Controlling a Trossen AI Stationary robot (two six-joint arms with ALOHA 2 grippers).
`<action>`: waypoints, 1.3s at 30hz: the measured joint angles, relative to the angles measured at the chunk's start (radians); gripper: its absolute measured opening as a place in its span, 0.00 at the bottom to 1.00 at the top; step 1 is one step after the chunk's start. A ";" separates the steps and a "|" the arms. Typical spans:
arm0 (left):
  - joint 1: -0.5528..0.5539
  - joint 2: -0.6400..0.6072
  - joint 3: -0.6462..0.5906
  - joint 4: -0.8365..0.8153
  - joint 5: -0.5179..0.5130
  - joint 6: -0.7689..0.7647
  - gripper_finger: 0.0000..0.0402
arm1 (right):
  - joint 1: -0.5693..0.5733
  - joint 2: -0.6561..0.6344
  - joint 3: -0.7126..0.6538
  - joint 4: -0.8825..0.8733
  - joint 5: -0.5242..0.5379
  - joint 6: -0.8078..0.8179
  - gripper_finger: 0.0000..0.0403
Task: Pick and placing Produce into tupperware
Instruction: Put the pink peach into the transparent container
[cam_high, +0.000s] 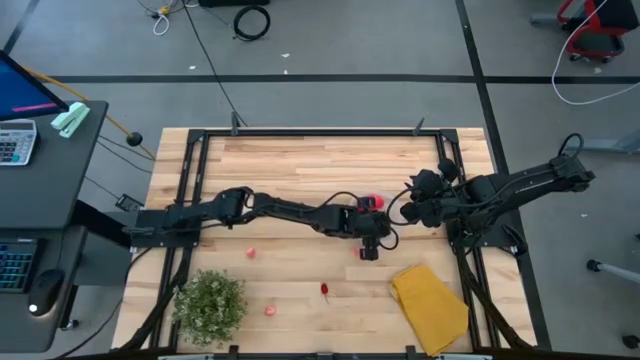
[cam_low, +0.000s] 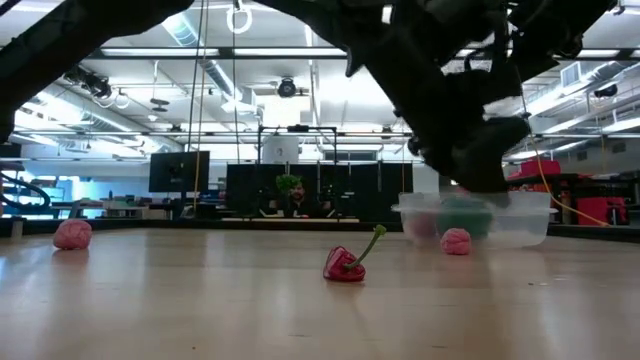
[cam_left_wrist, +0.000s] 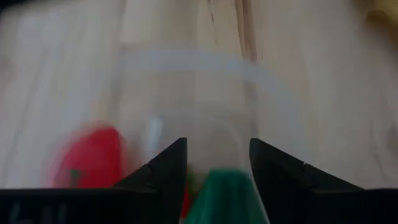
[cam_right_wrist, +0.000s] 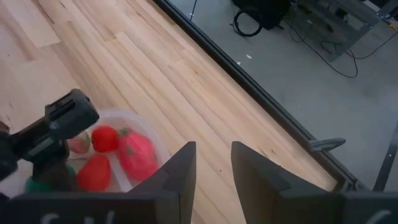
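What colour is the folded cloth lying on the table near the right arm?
Yellow. The folded cloth shows best in the high view.
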 joint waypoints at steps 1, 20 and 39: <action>0.000 0.002 -0.001 -0.012 -0.001 0.006 0.47 | 0.000 0.000 0.000 0.000 0.000 0.000 0.27; -0.044 -0.104 0.214 -0.495 -0.136 -0.019 0.49 | 0.000 0.000 0.000 -0.001 -0.001 0.011 0.27; -0.108 -0.492 0.193 -1.138 -0.384 -0.532 0.32 | -0.027 0.027 -0.008 -0.013 -0.115 -0.025 0.27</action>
